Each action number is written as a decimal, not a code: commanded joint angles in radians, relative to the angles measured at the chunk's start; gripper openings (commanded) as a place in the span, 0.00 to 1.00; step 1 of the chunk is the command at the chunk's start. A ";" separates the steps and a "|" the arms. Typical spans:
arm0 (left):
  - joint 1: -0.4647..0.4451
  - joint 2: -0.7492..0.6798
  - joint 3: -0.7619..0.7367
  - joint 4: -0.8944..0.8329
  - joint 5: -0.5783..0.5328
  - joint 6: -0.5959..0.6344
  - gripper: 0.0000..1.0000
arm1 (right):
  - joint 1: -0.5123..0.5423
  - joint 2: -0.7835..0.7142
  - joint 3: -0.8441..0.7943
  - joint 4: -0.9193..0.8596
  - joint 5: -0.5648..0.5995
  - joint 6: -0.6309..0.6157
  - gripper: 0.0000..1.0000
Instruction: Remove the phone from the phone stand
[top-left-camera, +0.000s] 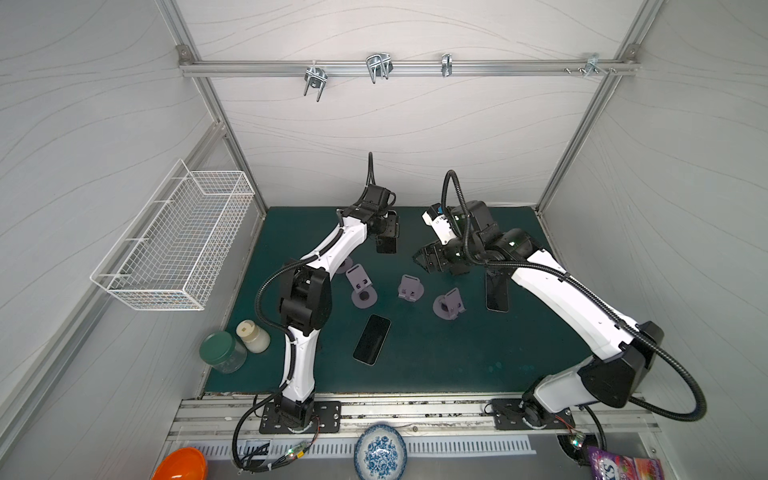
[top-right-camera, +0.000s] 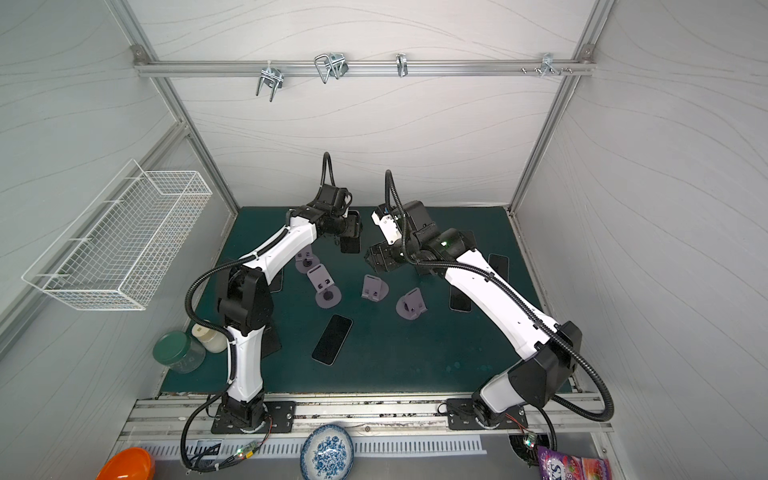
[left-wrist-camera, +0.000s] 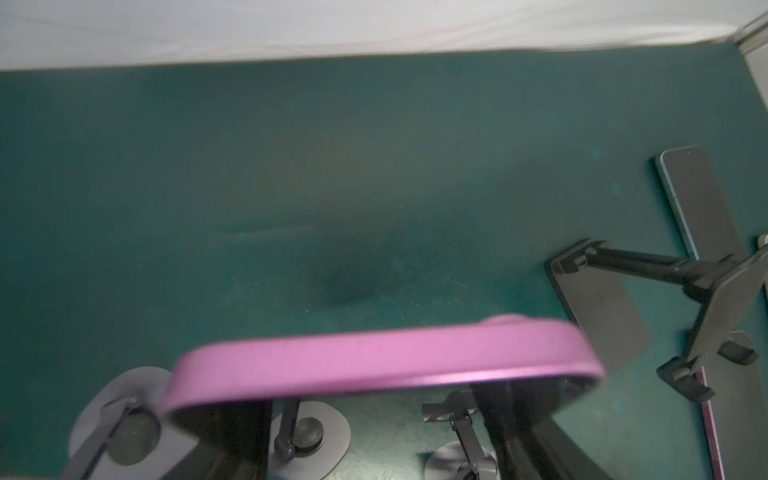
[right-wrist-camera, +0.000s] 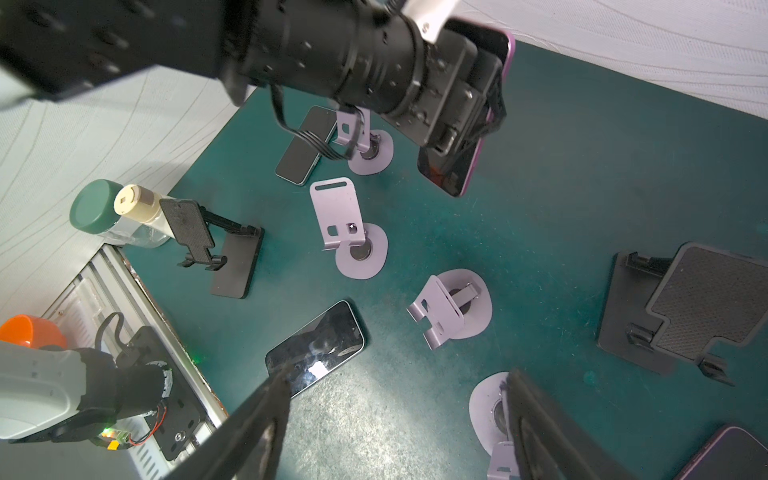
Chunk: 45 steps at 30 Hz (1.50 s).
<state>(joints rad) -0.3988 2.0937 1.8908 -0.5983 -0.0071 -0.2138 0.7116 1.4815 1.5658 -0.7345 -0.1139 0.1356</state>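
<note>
Toward the back left of the green mat (top-left-camera: 436, 365), the left gripper (top-left-camera: 385, 231) hangs above the table, clamped on the pink-edged phone (right-wrist-camera: 451, 172). The phone is off every stand, held roughly on end in the air. It looks like a stiff, fairly dense slab with slick glass, so it likely wants a firm hold across its long edges near the middle, with little squeeze on the screen. Just below, an empty lilac stand (top-left-camera: 362, 286) sits on the mat. Farther right, the right gripper (right-wrist-camera: 401, 374) hovers with jaws parted, carrying nothing.
</note>
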 joint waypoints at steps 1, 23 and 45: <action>-0.011 0.027 0.049 0.074 0.022 -0.011 0.60 | -0.005 -0.032 -0.010 -0.020 -0.010 0.006 0.82; -0.025 0.213 0.108 0.097 0.035 0.021 0.62 | -0.005 -0.033 -0.033 -0.040 -0.020 0.008 0.81; -0.016 0.342 0.150 0.134 -0.005 0.027 0.68 | -0.007 0.009 -0.004 -0.055 -0.013 0.004 0.81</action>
<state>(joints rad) -0.4194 2.3901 2.0006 -0.4877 0.0105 -0.1955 0.7109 1.4796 1.5345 -0.7624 -0.1242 0.1505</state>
